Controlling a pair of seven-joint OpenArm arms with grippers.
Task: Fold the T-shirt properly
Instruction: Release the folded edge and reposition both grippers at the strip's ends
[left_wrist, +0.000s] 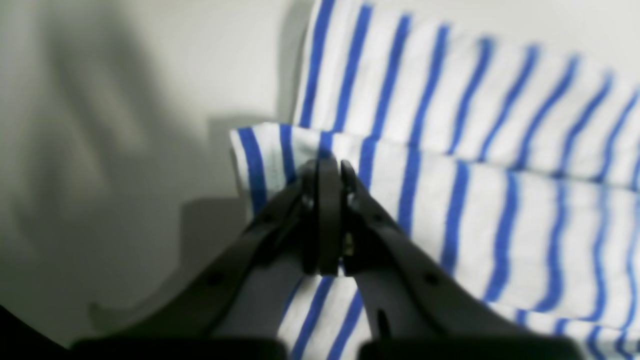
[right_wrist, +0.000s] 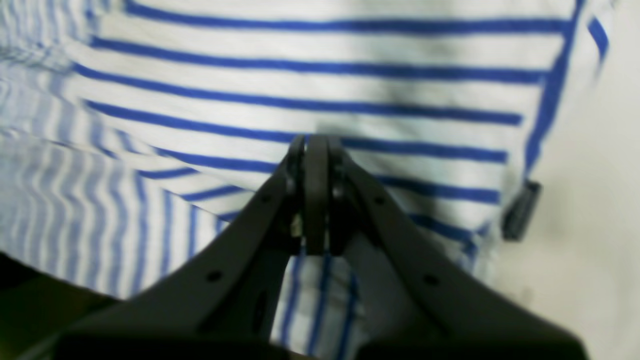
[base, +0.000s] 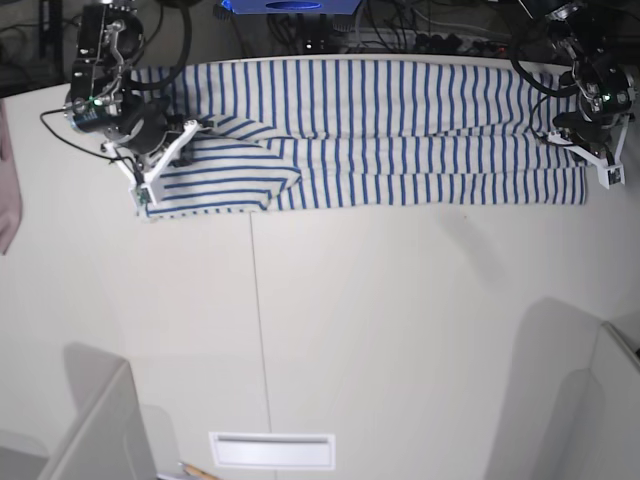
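The T-shirt (base: 400, 130), white with thin blue stripes, lies flat in a long folded band across the far part of the table (base: 400, 320). My left gripper (base: 607, 180) stands at the band's right end. In the left wrist view the left gripper (left_wrist: 327, 162) is shut, tips down at a folded corner of the T-shirt (left_wrist: 500, 200); no cloth shows between the jaws. My right gripper (base: 145, 195) is at the band's left end. Seen from the right wrist, the right gripper (right_wrist: 316, 140) is shut over the T-shirt (right_wrist: 300, 75), near a small dark label (right_wrist: 520, 210) at its edge.
A pinkish cloth (base: 8, 180) hangs at the left edge. Cables and equipment (base: 400, 30) crowd the space behind the table. Grey panels stand at the front left (base: 100, 420) and front right (base: 600, 400). A white slotted plate (base: 272, 450) sits at the front edge.
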